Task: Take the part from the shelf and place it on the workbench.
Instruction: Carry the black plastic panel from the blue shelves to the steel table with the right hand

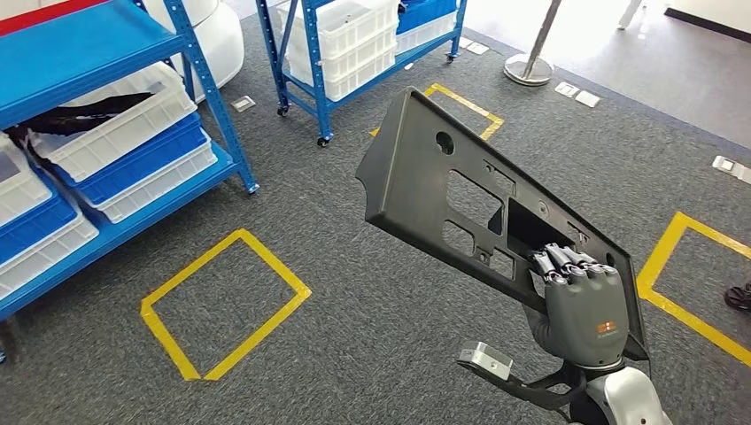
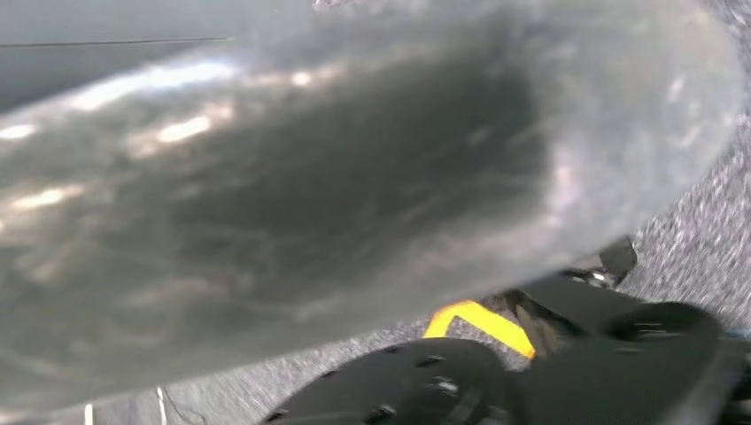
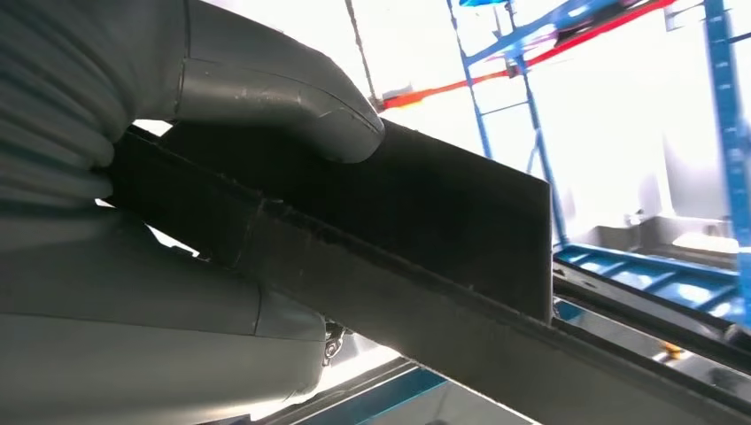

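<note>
One part [image 1: 460,190] — long axis up-left

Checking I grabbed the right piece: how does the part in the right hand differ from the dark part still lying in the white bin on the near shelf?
The held part is a broad grey panel with cut-out holes; the shelf part shows as a thin black strip. The held part is tilted above the carpet, gripped at its lower end by the right hand; the shelf part lies across its white bin. Both are dark.
</note>
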You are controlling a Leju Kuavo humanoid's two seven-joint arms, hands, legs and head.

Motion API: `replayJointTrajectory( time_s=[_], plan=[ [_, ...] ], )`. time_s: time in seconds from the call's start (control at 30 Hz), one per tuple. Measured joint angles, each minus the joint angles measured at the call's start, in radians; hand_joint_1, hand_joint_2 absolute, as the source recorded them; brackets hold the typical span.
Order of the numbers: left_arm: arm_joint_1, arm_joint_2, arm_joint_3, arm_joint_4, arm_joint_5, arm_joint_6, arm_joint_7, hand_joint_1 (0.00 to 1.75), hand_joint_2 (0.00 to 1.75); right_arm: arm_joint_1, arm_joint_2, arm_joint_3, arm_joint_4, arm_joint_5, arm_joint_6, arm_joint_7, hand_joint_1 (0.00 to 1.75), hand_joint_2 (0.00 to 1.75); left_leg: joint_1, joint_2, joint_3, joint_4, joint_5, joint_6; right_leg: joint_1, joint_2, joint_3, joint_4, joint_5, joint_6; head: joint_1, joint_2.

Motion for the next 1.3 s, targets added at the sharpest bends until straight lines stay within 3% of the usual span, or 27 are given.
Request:
replayJointTrajectory(
  time_s=[0.03,0.07,0.1,0.13,0.2,0.27,0.33,0.37,0.43,0.5,0.57,0.6,0.67,0.7,0.77,0.83,0.9,0.93,1.0,1.07,1.1,1.17,1.2,1.23,1.3],
  plan=[
    [0.002,0.000,0.000,0.000,0.000,0.000,0.000,0.00,0.00,0.004,0.000,0.000,0.000,0.002,0.000,0.001,1.75,1.75,0.000,-0.006,-0.024,0.058,-0.021,0.000,0.002,0.011,-0.002,0.001,0.001,-0.001,0.000,0.000],
    [0.003,0.000,0.000,0.000,0.000,0.000,-0.001,0.00,0.00,0.007,0.001,-0.001,0.000,0.005,0.001,0.001,1.75,1.75,0.000,-0.008,-0.034,0.082,-0.021,-0.001,0.003,0.023,-0.003,0.004,0.001,-0.002,-0.001,0.000],
    [0.004,0.000,0.000,0.000,0.001,-0.001,-0.003,0.00,0.00,0.010,0.001,-0.001,0.000,0.010,0.004,0.002,1.75,1.75,0.001,-0.009,-0.023,0.064,0.000,-0.001,0.003,0.035,-0.003,0.007,0.001,-0.002,-0.001,0.000],
    [0.005,0.001,0.001,0.000,0.002,-0.001,-0.006,0.00,0.00,0.012,0.001,-0.001,0.000,0.019,0.008,0.005,1.75,1.75,0.004,-0.015,0.004,0.009,0.035,-0.001,0.002,0.048,-0.004,0.013,0.000,-0.001,-0.001,0.000],
    [0.007,0.002,0.004,0.001,0.008,-0.003,-0.015,0.00,0.00,0.013,0.000,-0.001,0.000,0.041,0.019,0.011,1.75,1.75,0.013,-0.055,0.063,-0.119,0.092,-0.003,0.004,0.071,-0.013,0.030,-0.003,0.006,0.000,0.000],
    [0.009,0.003,0.008,0.001,0.016,-0.004,-0.021,0.00,0.00,0.014,-0.002,-0.002,-0.002,0.069,0.031,0.019,1.75,1.75,0.014,-0.085,0.078,-0.170,0.103,-0.002,0.006,0.090,-0.032,0.044,-0.003,0.018,0.000,0.000],
    [0.010,0.002,0.015,0.001,0.024,-0.007,-0.022,0.00,0.00,0.014,-0.005,-0.001,-0.003,0.097,0.044,0.023,1.75,1.75,0.008,-0.068,0.071,-0.172,0.108,0.009,0.003,0.109,-0.048,0.044,0.005,0.033,0.000,0.000],
    [0.010,0.002,0.019,0.001,0.027,-0.007,-0.021,0.00,0.00,0.013,-0.007,-0.001,-0.003,0.111,0.052,0.024,1.75,1.75,0.007,-0.057,0.070,-0.174,0.113,0.017,0.002,0.103,-0.057,0.048,0.004,0.038,0.000,0.000],
    [0.011,0.004,0.023,0.001,0.034,-0.009,-0.019,0.00,0.00,0.002,-0.008,0.002,-0.002,0.137,0.069,0.025,1.75,1.75,0.010,-0.033,0.066,-0.180,0.121,0.031,0.002,0.062,-0.092,0.103,-0.022,0.040,0.007,0.000],
    [0.013,0.007,0.029,0.002,0.040,-0.009,-0.016,0.00,0.00,-0.017,-0.007,0.007,0.001,0.157,0.085,0.025,1.75,1.75,0.009,-0.009,0.060,-0.181,0.123,0.036,0.001,0.020,-0.155,0.233,-0.077,0.038,0.014,0.000],
    [0.014,0.008,0.035,0.002,0.043,-0.009,-0.014,0.00,0.00,-0.031,-0.004,0.013,0.007,0.166,0.093,0.025,1.75,1.75,0.008,0.016,0.056,-0.180,0.124,0.036,-0.002,0.008,-0.196,0.328,-0.107,0.046,0.014,0.000],
    [0.014,0.009,0.038,0.002,0.045,-0.009,-0.014,0.00,0.00,-0.036,-0.003,0.016,0.009,0.169,0.095,0.025,1.75,1.75,0.008,0.027,0.056,-0.180,0.124,0.036,-0.004,0.005,-0.186,0.318,-0.101,0.053,0.014,0.000],
    [0.014,0.008,0.044,0.002,0.051,-0.009,-0.012,0.00,0.00,-0.055,0.000,0.024,0.015,0.173,0.101,0.025,1.75,1.75,0.009,0.046,0.057,-0.180,0.125,0.033,-0.006,-0.015,-0.106,0.185,-0.057,0.069,0.015,0.000],
    [0.014,0.008,0.047,0.002,0.053,-0.009,-0.012,0.00,0.00,-0.070,0.003,0.030,0.020,0.175,0.104,0.025,1.75,1.75,0.007,0.055,0.058,-0.181,0.125,0.029,-0.004,-0.031,-0.064,0.115,-0.038,0.070,0.015,0.000],
    [0.014,0.008,0.049,0.002,0.058,-0.005,-0.012,0.00,0.00,-0.107,0.011,0.044,0.034,0.180,0.111,0.025,1.75,1.75,0.003,0.070,0.058,-0.182,0.126,0.016,0.003,-0.047,-0.025,0.042,-0.018,0.059,0.014,0.000],
    [0.013,0.007,0.051,0.001,0.061,0.001,-0.015,0.00,0.00,-0.146,0.020,0.061,0.053,0.183,0.114,0.025,1.75,1.75,0.002,0.084,0.061,-0.189,0.131,0.001,0.010,-0.032,-0.032,0.038,-0.012,0.042,0.013,0.000],
    [0.013,0.006,0.055,0.001,0.063,0.009,-0.023,0.00,0.00,-0.179,0.029,0.076,0.068,0.186,0.115,0.027,1.75,1.75,0.006,0.065,0.057,-0.177,0.119,-0.009,0.002,-0.015,-0.031,0.030,-0.005,0.026,0.010,0.000],
    [0.014,0.005,0.057,0.001,0.063,0.012,-0.029,0.00,0.00,-0.194,0.032,0.083,0.074,0.187,0.115,0.028,1.75,1.75,0.007,0.044,0.043,-0.143,0.095,-0.011,-0.002,-0.009,-0.029,0.025,-0.002,0.017,0.007,0.000],
    [0.019,0.004,0.062,0.001,0.064,0.018,-0.039,0.00,0.00,-0.220,0.039,0.093,0.085,0.187,0.115,0.029,1.75,1.75,0.008,0.002,-0.012,-0.021,0.030,-0.009,-0.003,0.003,-0.028,0.024,0.000,0.005,0.001,0.000],
    [0.024,0.003,0.064,0.001,0.064,0.020,-0.046,0.00,0.00,-0.236,0.044,0.102,0.098,0.187,0.115,0.031,1.75,1.75,0.007,-0.008,-0.064,0.083,-0.005,-0.008,0.004,0.021,-0.027,0.024,0.000,0.002,0.000,0.000],
    [0.026,0.003,0.065,0.001,0.064,0.021,-0.049,0.00,0.00,-0.241,0.046,0.106,0.104,0.186,0.114,0.031,1.75,1.75,0.007,-0.009,-0.068,0.088,0.005,-0.008,0.005,0.031,-0.027,0.025,0.000,0.002,0.000,0.000],
    [0.030,0.003,0.066,0.001,0.064,0.022,-0.056,0.00,0.00,-0.251,0.049,0.111,0.115,0.184,0.113,0.031,1.75,1.75,0.009,-0.017,-0.023,-0.009,0.072,-0.006,0.005,0.053,-0.026,0.032,-0.001,0.003,0.000,0.000],
    [0.031,0.002,0.066,0.002,0.064,0.023,-0.060,0.00,0.00,-0.255,0.050,0.113,0.120,0.182,0.110,0.031,1.75,1.75,0.012,-0.035,0.008,-0.075,0.100,-0.007,0.007,0.064,-0.029,0.038,-0.003,0.006,-0.001,0.000],
    [0.031,0.002,0.066,0.002,0.063,0.023,-0.064,0.00,0.00,-0.260,0.051,0.114,0.124,0.180,0.107,0.031,1.75,1.75,0.014,-0.050,0.031,-0.126,0.118,-0.007,0.008,0.073,-0.034,0.045,-0.005,0.009,0.000,0.000],
    [0.031,0.000,0.066,0.003,0.057,0.024,-0.074,0.00,0.00,-0.265,0.051,0.117,0.128,0.178,0.100,0.031,1.75,1.75,0.011,-0.065,0.045,-0.163,0.122,-0.004,0.009,0.086,-0.046,0.052,-0.005,0.019,0.001,0.000]
  ],
)
